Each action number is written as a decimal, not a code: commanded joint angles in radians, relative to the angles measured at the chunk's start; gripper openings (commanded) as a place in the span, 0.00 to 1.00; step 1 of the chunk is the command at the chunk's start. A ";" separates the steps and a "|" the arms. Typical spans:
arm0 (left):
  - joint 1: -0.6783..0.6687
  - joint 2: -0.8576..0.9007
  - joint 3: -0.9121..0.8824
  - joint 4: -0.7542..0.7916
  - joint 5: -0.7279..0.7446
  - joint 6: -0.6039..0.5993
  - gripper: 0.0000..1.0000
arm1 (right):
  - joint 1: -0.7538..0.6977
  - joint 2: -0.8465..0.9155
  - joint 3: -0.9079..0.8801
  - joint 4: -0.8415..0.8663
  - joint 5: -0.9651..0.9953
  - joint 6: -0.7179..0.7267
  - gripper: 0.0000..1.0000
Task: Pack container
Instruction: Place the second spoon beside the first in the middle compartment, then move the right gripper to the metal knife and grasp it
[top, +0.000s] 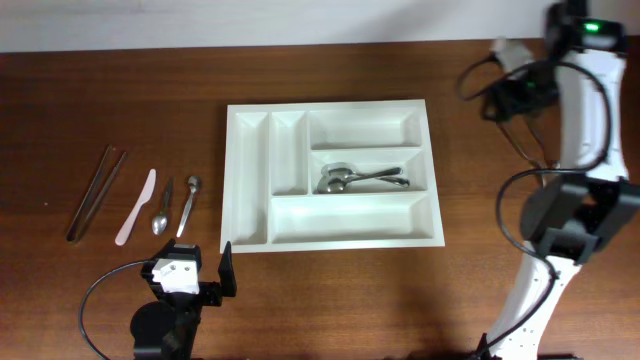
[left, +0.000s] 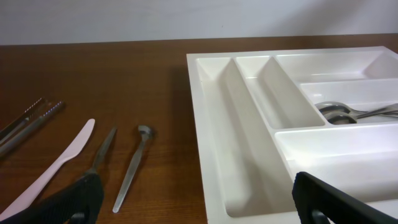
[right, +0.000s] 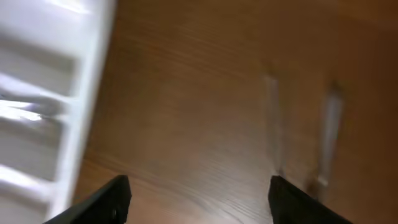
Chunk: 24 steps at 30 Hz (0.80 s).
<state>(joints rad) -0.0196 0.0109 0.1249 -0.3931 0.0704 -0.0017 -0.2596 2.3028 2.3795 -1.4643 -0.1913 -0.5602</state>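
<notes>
The container, a white cutlery tray (top: 228, 180), lies at the middle of the table. It also shows in the left wrist view (left: 200, 124) and blurred at the left of the right wrist view (right: 68, 93). Metal spoons (top: 360, 180) lie in its middle wide compartment (left: 348, 113). My left gripper (top: 188, 264) is open and empty near the front edge, just off the tray's front left corner (left: 202, 205). My right gripper (right: 200, 202) is open and empty over bare wood to the right of the tray.
Left of the tray lie metal tongs (top: 95, 190), a pink knife (top: 135, 207), a small spoon (top: 162, 210) and another metal utensil (top: 188, 203). All four also show in the left wrist view. The right arm (top: 570, 215) and its cables stand at the right edge.
</notes>
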 joint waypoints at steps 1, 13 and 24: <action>-0.004 -0.005 -0.007 0.003 -0.008 -0.006 0.99 | -0.066 -0.021 -0.001 0.026 0.027 0.015 0.72; -0.004 -0.005 -0.007 0.003 -0.008 -0.006 0.99 | -0.128 0.074 -0.007 0.137 0.027 -0.106 0.72; -0.004 -0.005 -0.007 0.003 -0.008 -0.006 0.99 | -0.128 0.247 -0.008 0.146 0.028 -0.116 0.67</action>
<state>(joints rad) -0.0196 0.0109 0.1249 -0.3931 0.0704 -0.0017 -0.3840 2.5259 2.3745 -1.3224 -0.1722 -0.6666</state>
